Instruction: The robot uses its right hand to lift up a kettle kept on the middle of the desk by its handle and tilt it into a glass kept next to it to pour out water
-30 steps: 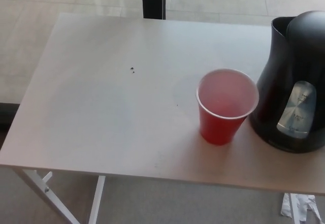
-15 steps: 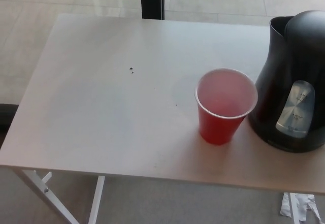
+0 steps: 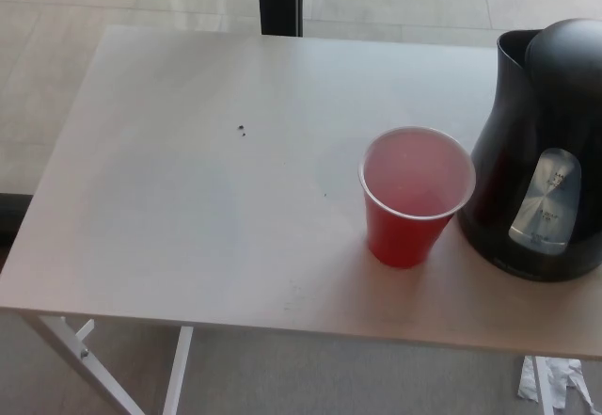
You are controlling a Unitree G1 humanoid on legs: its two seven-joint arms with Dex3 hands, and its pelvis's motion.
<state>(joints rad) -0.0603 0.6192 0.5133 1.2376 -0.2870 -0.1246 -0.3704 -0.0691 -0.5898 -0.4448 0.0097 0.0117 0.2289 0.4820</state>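
Only a slight camera drift since before; upright black kettle (image 3: 541, 151), label unreadable, beside red cup (image 3: 415, 196); neither robot hand visible.

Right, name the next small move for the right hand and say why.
Probably bring the right hand in from the right edge toward the back of the black kettle, where its handle likely sits; the handle is out of frame. Neither hand shows yet, and the kettle stands upright on the table, its spout side toward the red cup standing close beside it. Nothing can be lifted or tilted until the handle is gripped.
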